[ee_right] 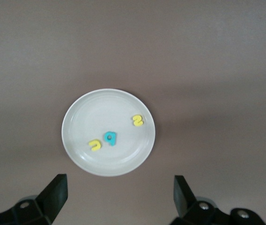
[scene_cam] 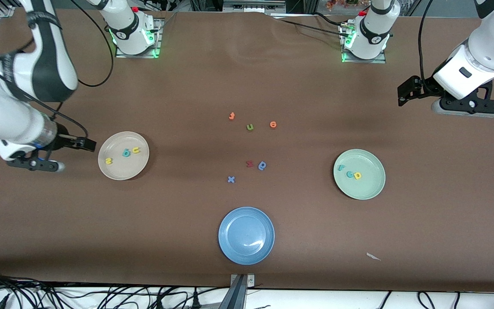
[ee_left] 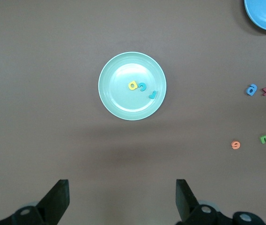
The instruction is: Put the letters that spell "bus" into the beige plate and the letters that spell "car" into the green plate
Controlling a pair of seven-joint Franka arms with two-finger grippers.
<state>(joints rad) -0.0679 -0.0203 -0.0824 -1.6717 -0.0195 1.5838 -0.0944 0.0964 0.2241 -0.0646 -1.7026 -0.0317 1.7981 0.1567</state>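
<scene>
Claw of the right arm [ee_right: 119, 197] hangs with fingers apart just beside the round cream-beige plate [scene_cam: 114, 169] holding the teal "b" [ee_right: 110, 138], yellow "u" [ee_right: 94, 146] and yellow "s" [ee_right: 137, 121], while the left claw [ee_left: 122, 201] waits spread near the pale mint-green plate [ee_left: 112, 101] with teal "c" [ee_left: 143, 86], teal "r" [ee_left: 152, 94] and yellow "a" [ee_left: 132, 85], but sorting looks unfinished and loose letters remain.

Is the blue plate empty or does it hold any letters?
Empty: the blue plate shows only bare glaze; the leftover letters lie on the table.

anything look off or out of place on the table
Only a small white scrap lying on the bare table near the front camera's edge, toward the left arm's end. It looks like stray litter. The plates sit flat, with their letters inside.
</scene>
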